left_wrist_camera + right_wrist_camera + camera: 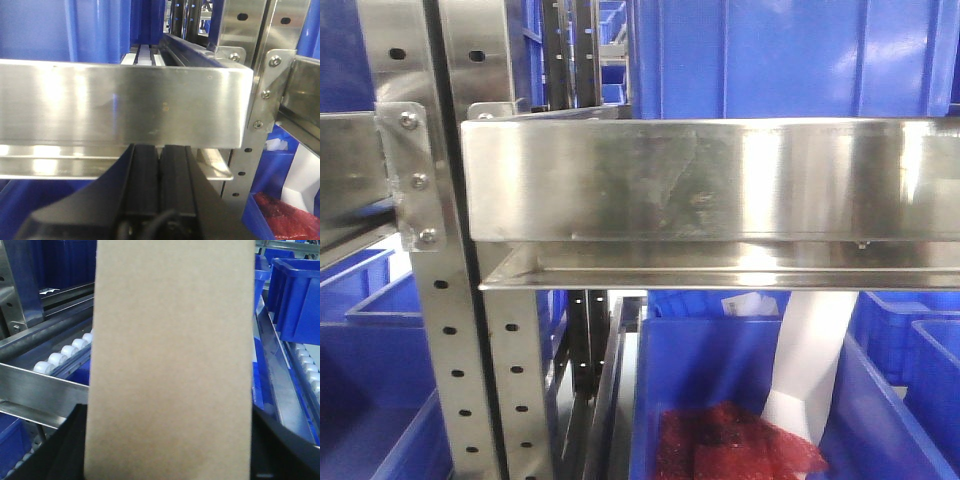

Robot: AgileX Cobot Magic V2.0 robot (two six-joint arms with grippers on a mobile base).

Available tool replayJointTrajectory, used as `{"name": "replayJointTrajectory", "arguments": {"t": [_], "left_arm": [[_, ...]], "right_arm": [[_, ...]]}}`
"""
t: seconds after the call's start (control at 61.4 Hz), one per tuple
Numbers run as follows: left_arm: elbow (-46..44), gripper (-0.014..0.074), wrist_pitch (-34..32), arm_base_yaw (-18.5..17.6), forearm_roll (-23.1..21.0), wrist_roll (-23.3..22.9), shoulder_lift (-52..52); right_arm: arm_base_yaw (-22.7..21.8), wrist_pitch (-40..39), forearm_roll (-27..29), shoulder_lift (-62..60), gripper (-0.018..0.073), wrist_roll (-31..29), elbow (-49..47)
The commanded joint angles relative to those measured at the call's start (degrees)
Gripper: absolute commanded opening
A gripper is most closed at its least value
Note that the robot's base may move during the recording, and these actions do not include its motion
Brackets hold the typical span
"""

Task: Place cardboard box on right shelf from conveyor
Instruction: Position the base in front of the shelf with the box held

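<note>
1. The cardboard box (pixel 170 355) stands upright in the right hand (pixel 170 452). Its plain tan face fills the middle of the right wrist view, and its top and bottom run out of the picture.
2. The right hand is closed on the box. Its dark fingers (pixel 62 452) show low down on either side, close against the box's left and right faces.
3. To that hand's left, a row of white roller wheels (pixel 60 357) runs back behind a steel rail (pixel 40 385). To its right there is a second roller row, and farther up on that side a blue bin (pixel 295 295).
4. In the front view, the right shelf (pixel 720 180) shows a broad, shiny steel lip beside a perforated upright (pixel 450 350). A large blue tub (pixel 790 55) sits on the shelf. Below it, a lower blue tub (pixel 670 400) holds some crinkly red material (pixel 740 445), with something white next to it that I can't make out.
5. The left hand (pixel 160 150) has its two black fingers (pixel 145 175) pressed together side by side, with nothing between them.
6. Just ahead of and above the left hand is a wide steel lip (pixel 125 100). To the hand's right, a screwed bracket (pixel 265 90) sits on another holed post.
</note>
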Motion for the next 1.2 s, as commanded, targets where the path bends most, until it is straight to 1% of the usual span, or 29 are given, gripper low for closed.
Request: {"name": "replayJointTrajectory", "arguments": {"t": [0.0,0.44,0.684,0.765,0.895,1.009,1.074,1.188], "left_arm": [[0.4,-0.0116,-4.9,-0.3,-0.3,0.0,-0.6],[0.4,-0.0116,-4.9,-0.3,-0.3,0.0,-0.6],[0.4,-0.0116,-4.9,-0.3,-0.3,0.0,-0.6],[0.4,-0.0116,-4.9,-0.3,-0.3,0.0,-0.6],[0.4,-0.0116,-4.9,-0.3,-0.3,0.0,-0.6],[0.4,-0.0116,-4.9,-0.3,-0.3,0.0,-0.6],[0.4,-0.0116,-4.9,-0.3,-0.3,0.0,-0.6],[0.4,-0.0116,-4.9,-0.3,-0.3,0.0,-0.6]], "right_arm": [[-0.3,-5.6,-0.1,0.8,0.0148,-0.4,-1.4],[-0.3,-5.8,0.0,0.8,0.0148,-0.4,-1.4],[-0.3,-8.7,-0.8,1.1,0.0148,-1.1,-1.4],[-0.3,-9.7,-1.8,2.7,0.0148,-4.8,-1.7],[-0.3,-10.4,-1.9,7.7,0.015,-11.9,-3.5],[-0.3,-10.5,-2.1,14.3,0.015,-19.8,-6.8],[0.6,-11.2,-2.4,17.8,0.015,-24.4,-8.9],[3.9,-12.8,-5.1,23.5,0.015,-32.5,-12.7]]}}
